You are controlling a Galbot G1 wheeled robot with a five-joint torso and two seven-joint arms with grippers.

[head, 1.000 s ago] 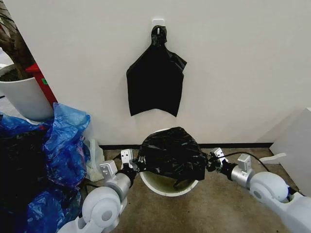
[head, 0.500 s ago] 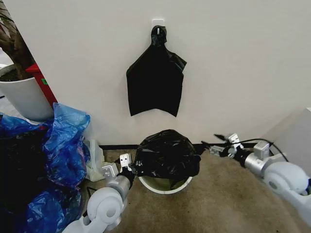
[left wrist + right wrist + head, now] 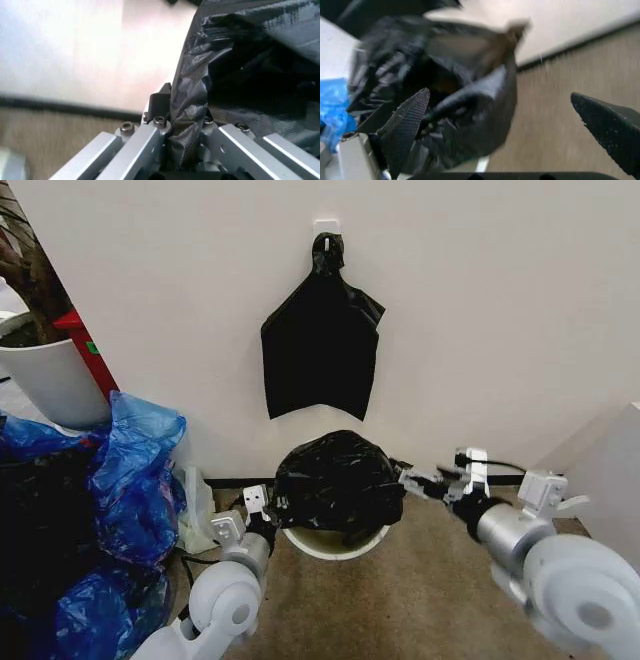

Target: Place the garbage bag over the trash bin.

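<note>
The black garbage bag [image 3: 332,476] lies bunched over the top of the cream-white trash bin [image 3: 325,544], whose front rim and lower wall show beneath it. At the bag's left edge, my left gripper [image 3: 262,516] is shut on a fold of the plastic. The left wrist view shows the crinkled garbage bag [image 3: 235,67] pinched between the left gripper's [image 3: 183,116] fingers. My right gripper [image 3: 432,478] hovers open just off the bag's right side. In the right wrist view the right gripper [image 3: 505,127] has its fingers wide apart, with the garbage bag [image 3: 445,93] beside one pad [image 3: 409,123].
A second black bag [image 3: 320,345] hangs from a wall hook above the bin. Blue plastic bags [image 3: 120,480] and a white plant pot [image 3: 45,385] crowd the left. A white cabinet [image 3: 612,480] stands on the right. Brown floor lies in front.
My right gripper let go of the bag, swung out to the right, and has now come back close to the bag's right side. The bag, bin and left gripper shifted slightly toward the wall.
</note>
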